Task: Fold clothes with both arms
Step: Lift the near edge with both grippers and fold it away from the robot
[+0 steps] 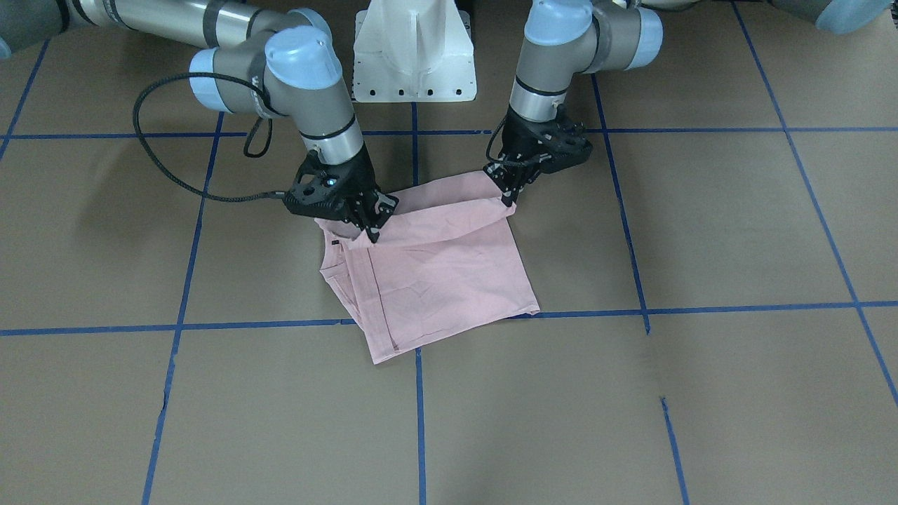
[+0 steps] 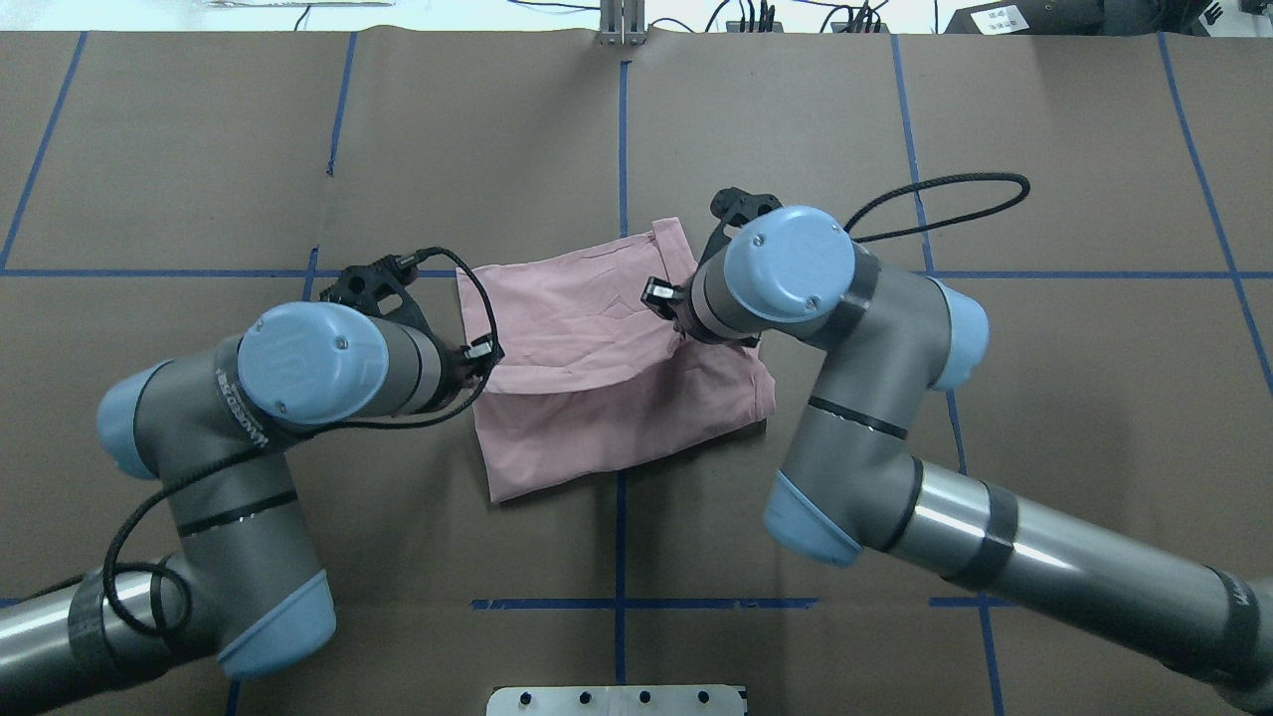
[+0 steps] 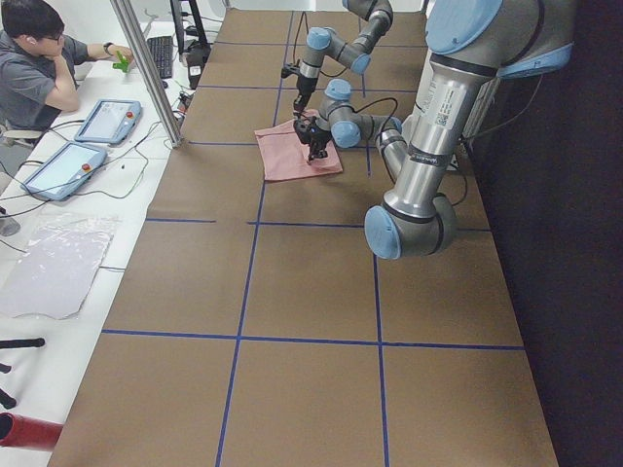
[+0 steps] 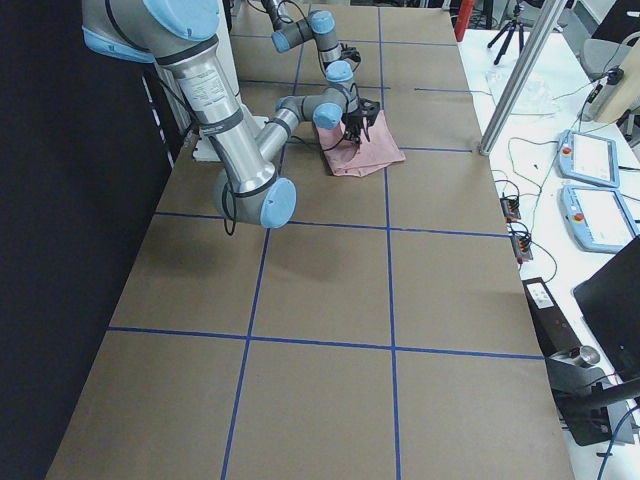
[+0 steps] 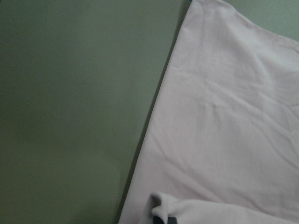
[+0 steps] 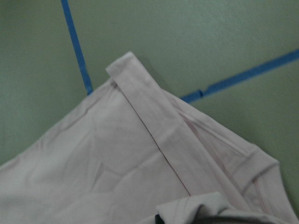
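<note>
The pale pink T-shirt (image 1: 442,273) lies partly folded on the brown table, plain side up; its print is hidden. My left gripper (image 1: 510,198) is shut on one corner of the shirt's robot-side edge and holds it just above the lower layer. My right gripper (image 1: 374,233) is shut on the other corner of that edge, next to the small black sleeve tag (image 1: 335,242). In the overhead view the raised edge spans from the left gripper (image 2: 484,350) to the right gripper (image 2: 658,294) over the shirt (image 2: 597,418). Both wrist views show bunched pink cloth (image 5: 187,210) (image 6: 196,205) at the fingertips.
The white fixed pedestal (image 1: 414,56) stands behind the shirt between the arms. Blue tape lines (image 1: 419,393) cross the brown table. An operator (image 3: 39,68) sits past the table's far edge with tablets (image 3: 107,119). A metal post (image 3: 146,68) stands at that edge.
</note>
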